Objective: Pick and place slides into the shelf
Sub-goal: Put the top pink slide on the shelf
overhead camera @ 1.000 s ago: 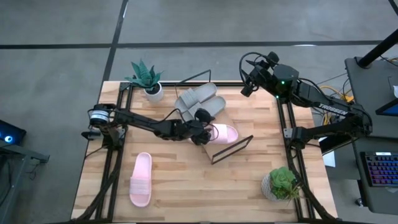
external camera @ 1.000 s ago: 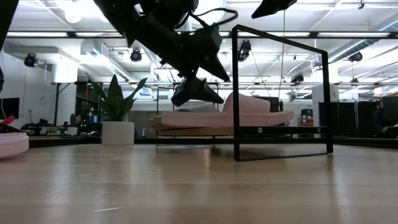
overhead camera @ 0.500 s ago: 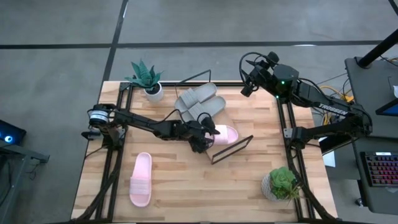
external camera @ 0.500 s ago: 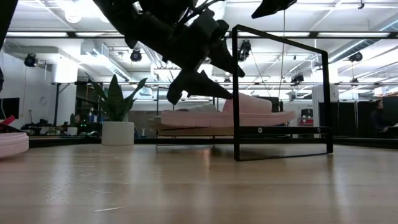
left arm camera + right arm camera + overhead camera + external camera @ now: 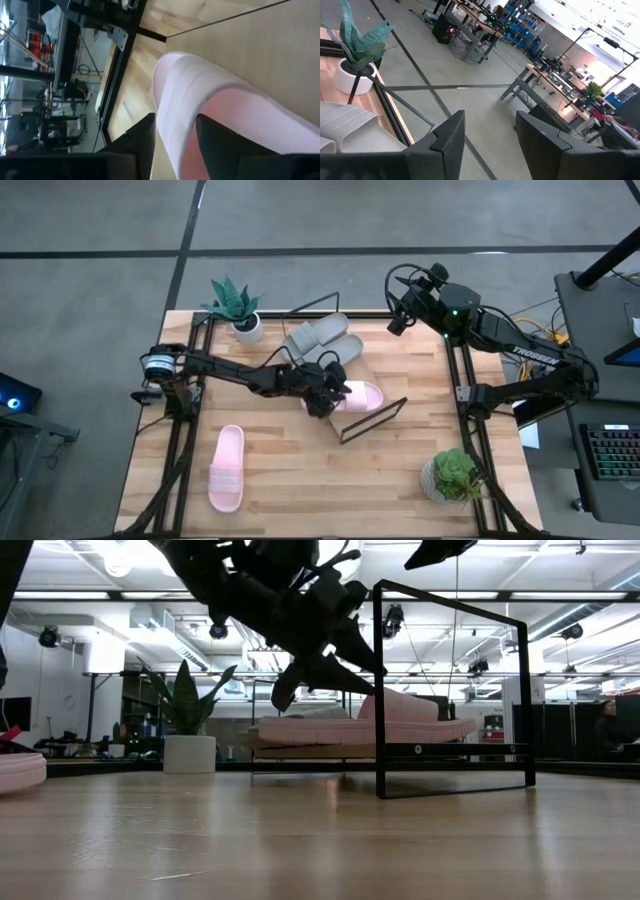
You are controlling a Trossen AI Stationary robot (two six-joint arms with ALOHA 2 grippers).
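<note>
A pale pink slide lies on the shelf, sole down on the slanted board. My left gripper reaches it from the table's left and is closing on its near end. Two grey slides lie side by side on the shelf's far part. A second pink slide lies flat on the table at the near left. My right gripper hangs high over the far right corner, open, with nothing between its fingers. My left gripper is closing on the pink slide's ribbed strap at its side edge. One finger is outside the strap and the other is on the footbed side. The fingers come from the table's left, slanting down. The slide still lies on the shelf board.
A potted plant stands at the far left corner and another at the near right. The shelf's black wire frame rises beside the pink slide. Bare planks lie at the near middle.
My left gripper has rolled at the wrist and turned beside the pink slide, and its fingers are closing in from wide open onto the strap. The slide has stayed where it was on the shelf.
</note>
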